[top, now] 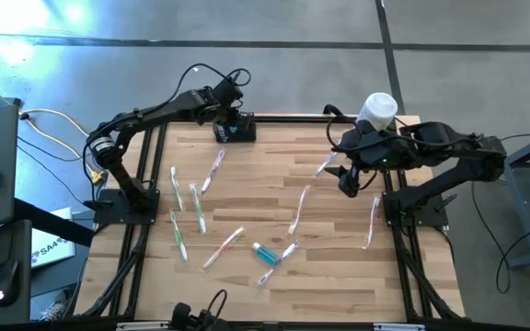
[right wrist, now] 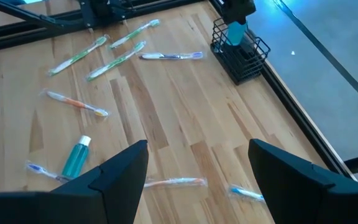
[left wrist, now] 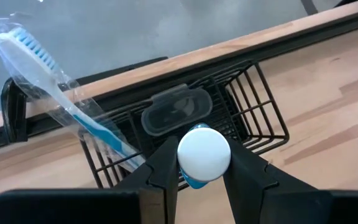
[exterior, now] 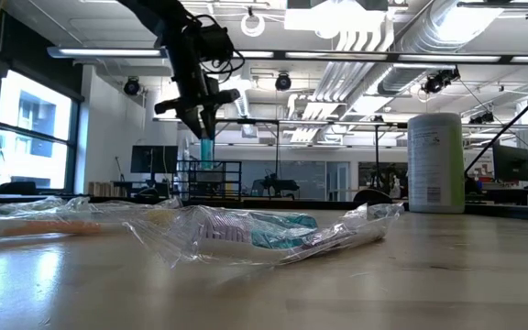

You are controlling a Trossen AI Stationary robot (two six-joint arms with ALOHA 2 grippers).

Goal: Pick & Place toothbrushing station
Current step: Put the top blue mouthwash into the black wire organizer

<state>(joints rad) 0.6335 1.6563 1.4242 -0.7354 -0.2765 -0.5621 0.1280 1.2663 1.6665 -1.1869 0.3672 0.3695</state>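
Left gripper [left wrist: 197, 177] is clamping a teal mouthwash bottle [left wrist: 202, 155], white cap up, right over the black toothbrushing station [left wrist: 253, 118] below it, while the right gripper [right wrist: 197, 168] is idling with fingers spread wide, well away from the rack.

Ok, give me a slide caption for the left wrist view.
Left hand holds a white-capped teal bottle above the black wire rack, where a plastic-wrapped blue toothbrush leans.

Grey concrete floor [top: 274, 23], tall windows [exterior: 26, 128], exposed ceiling ducts [exterior: 374, 41] and bright strip lights [exterior: 108, 52].
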